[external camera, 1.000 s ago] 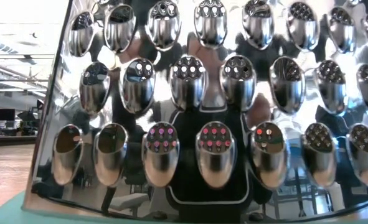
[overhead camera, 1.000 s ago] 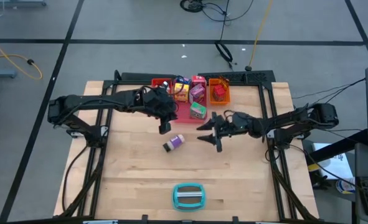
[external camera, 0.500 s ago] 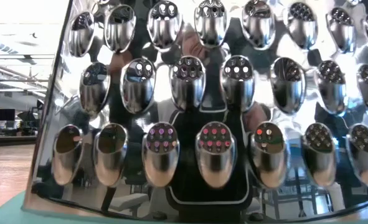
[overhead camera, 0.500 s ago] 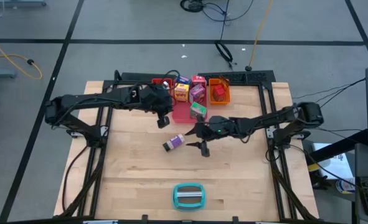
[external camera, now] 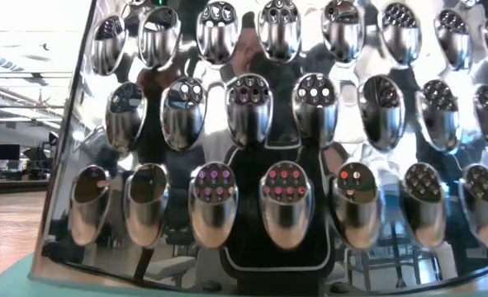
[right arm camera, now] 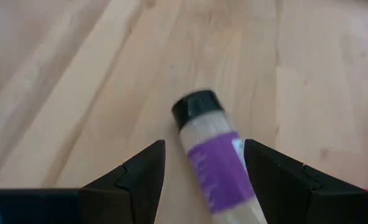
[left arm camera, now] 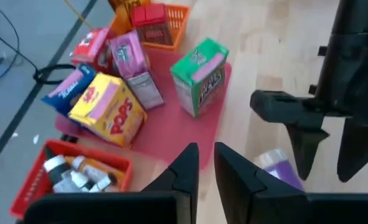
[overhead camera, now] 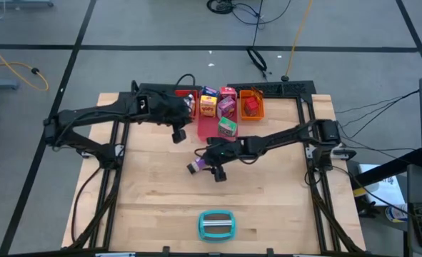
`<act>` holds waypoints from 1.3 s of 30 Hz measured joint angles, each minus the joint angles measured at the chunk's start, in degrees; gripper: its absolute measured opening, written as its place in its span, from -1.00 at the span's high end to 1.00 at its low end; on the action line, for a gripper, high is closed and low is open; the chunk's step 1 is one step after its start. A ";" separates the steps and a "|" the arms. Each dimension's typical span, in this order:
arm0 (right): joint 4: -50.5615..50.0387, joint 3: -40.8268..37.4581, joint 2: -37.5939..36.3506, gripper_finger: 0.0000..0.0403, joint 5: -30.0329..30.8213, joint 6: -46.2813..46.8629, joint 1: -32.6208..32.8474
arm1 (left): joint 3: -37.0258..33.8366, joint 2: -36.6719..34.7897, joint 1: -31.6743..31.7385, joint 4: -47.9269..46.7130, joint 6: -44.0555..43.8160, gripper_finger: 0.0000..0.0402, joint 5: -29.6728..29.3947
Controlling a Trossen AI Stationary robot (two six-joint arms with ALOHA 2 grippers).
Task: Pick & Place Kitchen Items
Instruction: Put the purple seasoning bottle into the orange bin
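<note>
My right gripper point(right arm camera: 202, 171) hangs over the purple-labelled bottle point(right arm camera: 216, 160), fingers wide on either side of it, not yet closed. The bottle lies on its side on the bare table point(overhead camera: 146, 193), at about 7 o'clock from the pink tray point(overhead camera: 209, 127). My left gripper point(left arm camera: 206, 163), fingers narrow and holding nothing, waits by the trays at the table's 12 o'clock. Boxes point(left arm camera: 112, 112) already stand on the tray; by my reckoning this bottle and the teal grater are the last items left.
</note>
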 joint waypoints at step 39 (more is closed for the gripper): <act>-0.37 3.04 10.45 -0.05 -3.07 -6.11 -5.49 | 0.00 -0.92 0.76 -2.87 3.64 0.75 0.00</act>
